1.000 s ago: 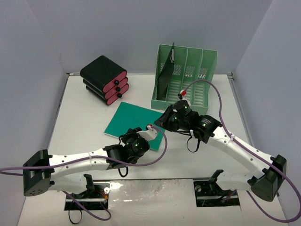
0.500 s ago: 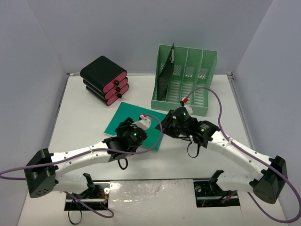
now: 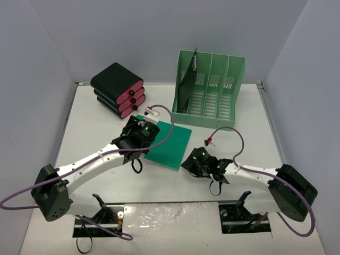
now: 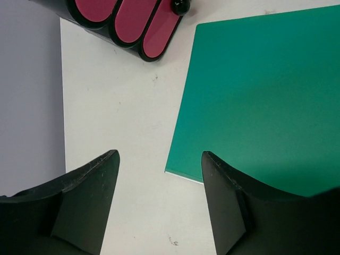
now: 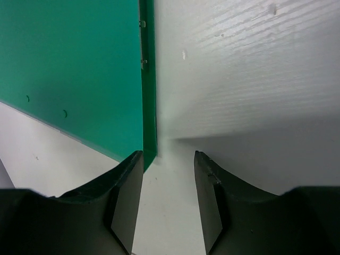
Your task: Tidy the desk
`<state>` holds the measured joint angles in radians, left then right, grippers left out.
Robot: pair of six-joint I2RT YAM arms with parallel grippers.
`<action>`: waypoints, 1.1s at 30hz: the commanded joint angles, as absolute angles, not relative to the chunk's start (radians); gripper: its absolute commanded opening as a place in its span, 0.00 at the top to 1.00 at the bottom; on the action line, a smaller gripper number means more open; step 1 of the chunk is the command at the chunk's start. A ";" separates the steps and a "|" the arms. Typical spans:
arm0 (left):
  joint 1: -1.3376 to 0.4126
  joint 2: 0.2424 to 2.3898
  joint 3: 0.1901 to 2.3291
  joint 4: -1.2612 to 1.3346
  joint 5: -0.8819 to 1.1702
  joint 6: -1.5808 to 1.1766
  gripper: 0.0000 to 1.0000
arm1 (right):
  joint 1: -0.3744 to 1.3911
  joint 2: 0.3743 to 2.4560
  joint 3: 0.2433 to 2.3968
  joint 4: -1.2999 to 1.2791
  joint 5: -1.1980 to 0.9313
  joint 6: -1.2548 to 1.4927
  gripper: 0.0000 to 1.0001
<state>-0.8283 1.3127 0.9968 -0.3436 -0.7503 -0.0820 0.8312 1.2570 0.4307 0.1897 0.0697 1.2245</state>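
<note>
White bench [image 3: 95, 133] bears a flat folder [image 3: 170, 143] mid-frame, likely light, slick, best edge-pinched; left hand [image 4: 158, 156] and right hand [image 5: 168, 155] gape empty.

Desk [image 3: 95, 133] white, few dark specks. Sheet [image 3: 169, 144] teal-green, plain. Rack [image 3: 220, 79] mint green, slotted pattern on walls and floor. Board [image 3: 186, 90] in rack black. Cases [image 3: 114, 85] black, ends magenta-pink, knobs black. Arms [image 3: 90, 167] white, joints black, small green lights at wrists. Cables [image 3: 242, 142] purple. Left gripper [image 4: 158, 154], right gripper [image 5: 168, 154] black. Walls [image 3: 133, 37] pale lavender-grey.
</note>
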 commanded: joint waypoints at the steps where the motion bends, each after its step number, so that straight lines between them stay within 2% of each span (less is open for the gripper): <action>1: -0.755 1.407 1.115 -0.463 -0.731 -0.189 0.40 | 0.847 1.332 0.420 0.505 0.111 1.236 0.60; 7: -0.657 1.521 1.201 -0.551 -0.670 -0.283 0.40 | 0.853 1.409 0.420 0.635 0.097 1.223 0.60; 13: -0.541 1.553 1.195 -0.549 -0.530 -0.347 0.40 | 0.851 1.416 0.437 0.626 0.093 1.210 0.60; 33: -0.393 1.741 1.159 -0.533 -0.331 -0.467 0.40 | 0.841 1.440 0.424 0.663 0.067 1.219 0.61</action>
